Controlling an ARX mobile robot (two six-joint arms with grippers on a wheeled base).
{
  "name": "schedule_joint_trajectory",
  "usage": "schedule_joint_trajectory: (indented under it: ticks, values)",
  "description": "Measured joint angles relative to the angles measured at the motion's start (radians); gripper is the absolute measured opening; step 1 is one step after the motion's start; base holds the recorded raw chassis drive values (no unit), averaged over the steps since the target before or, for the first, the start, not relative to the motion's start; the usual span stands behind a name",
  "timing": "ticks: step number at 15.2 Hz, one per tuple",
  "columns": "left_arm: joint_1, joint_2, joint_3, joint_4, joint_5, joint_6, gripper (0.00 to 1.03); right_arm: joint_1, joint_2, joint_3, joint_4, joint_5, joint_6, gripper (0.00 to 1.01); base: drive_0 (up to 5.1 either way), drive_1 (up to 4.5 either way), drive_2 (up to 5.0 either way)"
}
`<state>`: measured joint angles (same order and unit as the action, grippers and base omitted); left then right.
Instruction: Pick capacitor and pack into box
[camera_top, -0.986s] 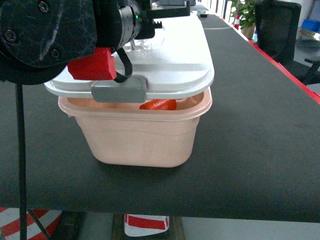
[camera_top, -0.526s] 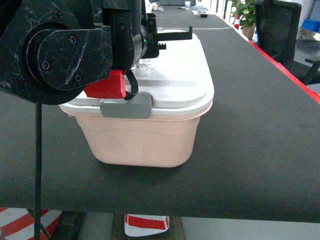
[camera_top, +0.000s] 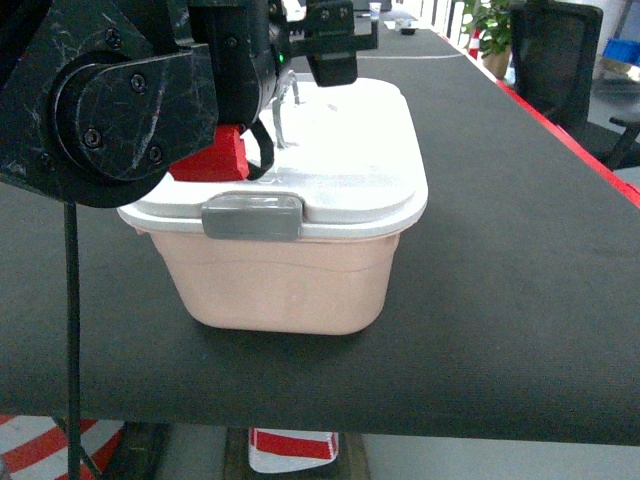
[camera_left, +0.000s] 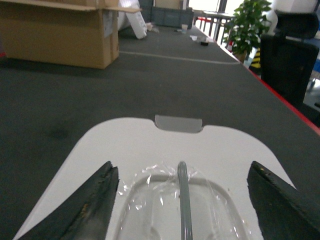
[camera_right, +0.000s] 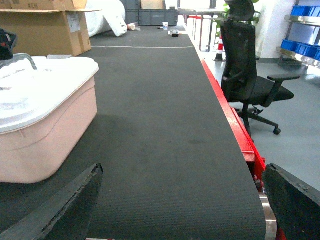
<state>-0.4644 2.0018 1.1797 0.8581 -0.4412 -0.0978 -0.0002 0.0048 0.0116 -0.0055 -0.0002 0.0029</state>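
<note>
A: How far along is this?

B: Near the end, I'd judge. The lid (camera_top: 340, 160) lies flat on the box (camera_top: 290, 280), and the grey clasp (camera_top: 252, 217) hangs down over the front rim. Whether it has snapped home I cannot tell.

A: And the capacitor?

B: Not visible in any view. With the lid down the inside of the box is hidden, so it may be in there, but nothing shows it.

A: What is the left pincer (camera_left: 182, 200) doing?

B: It hangs over the lid with its jaws apart, one on each side of the grey handle (camera_left: 183, 200), which stands upright between them. Neither jaw touches the handle.

A: The right pincer (camera_right: 185, 210)?

B: Also apart, holding nothing, low over the desk (camera_right: 160, 130) well to the right of the box.

A: So what is left?

B: At most pressing the clasp shut and pulling the arm away, as I read it.

A: And the surface?

B: A long desk with a dark, finely ribbed mat and a red edge (camera_right: 230, 120) on its right side. The box sits near the front edge.

A: The room?

B: A cardboard carton (camera_left: 60, 35) stands further back on the desk. Beyond the right edge are a black office chair (camera_right: 250, 70), a potted plant (camera_left: 245, 30) and blue bins (camera_right: 305, 10) on shelving.
</note>
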Motion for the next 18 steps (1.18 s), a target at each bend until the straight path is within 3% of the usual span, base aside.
schedule_joint_trajectory:
  ticks: [2, 9, 11, 18]
  values:
    - [0.019, -0.027, 0.0, 0.055, 0.0, 0.001, 0.99, 0.0, 0.0, 0.0, 0.0, 0.0, 0.0, 0.98, 0.0, 0.0, 0.0]
    - [0.19, -0.254, -0.158, 0.138, -0.059, 0.001, 0.98, 0.0, 0.0, 0.0, 0.0, 0.0, 0.0, 0.98, 0.0, 0.0, 0.0]
    - [0.231, -0.33, -0.23, 0.141, -0.074, 0.023, 0.98, 0.0, 0.0, 0.0, 0.0, 0.0, 0.0, 0.98, 0.0, 0.0, 0.0]
    - [0.236, -0.352, -0.259, 0.14, -0.081, 0.051, 0.98, 0.0, 0.0, 0.0, 0.0, 0.0, 0.0, 0.98, 0.0, 0.0, 0.0]
